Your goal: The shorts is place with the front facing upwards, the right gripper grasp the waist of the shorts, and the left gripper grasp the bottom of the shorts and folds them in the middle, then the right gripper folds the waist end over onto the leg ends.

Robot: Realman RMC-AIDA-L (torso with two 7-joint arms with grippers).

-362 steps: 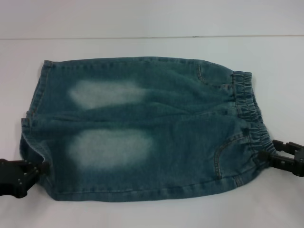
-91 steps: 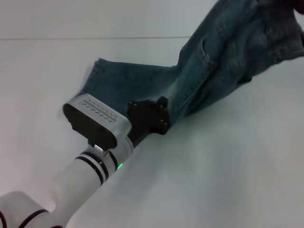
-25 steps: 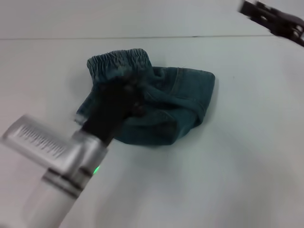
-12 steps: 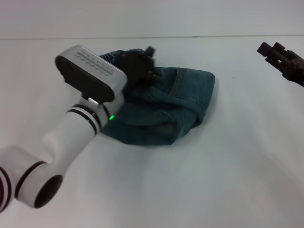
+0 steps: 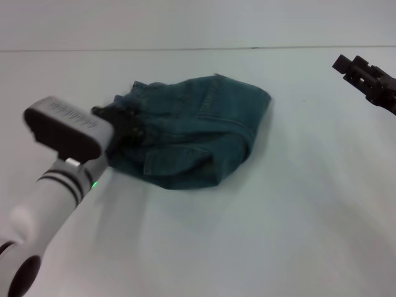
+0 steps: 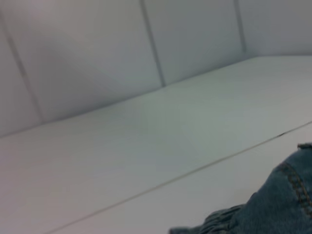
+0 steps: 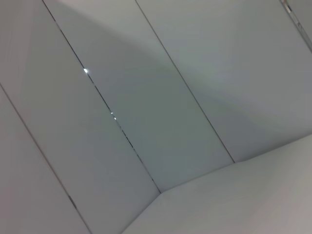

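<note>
While left gripper (image 5: 127, 125) tugs, shorts (image 5: 198, 133) slid left, waist hidden

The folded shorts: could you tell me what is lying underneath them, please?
Only the white table shows around the shorts. Anything beneath is hidden by denim; the left gripper covers their left edge.

Shorts bundle dragged and reshaped

The left gripper (image 5: 127, 124) has pulled back toward the left, shifting the shorts (image 5: 192, 133); the waist no longer shows on top.
</note>
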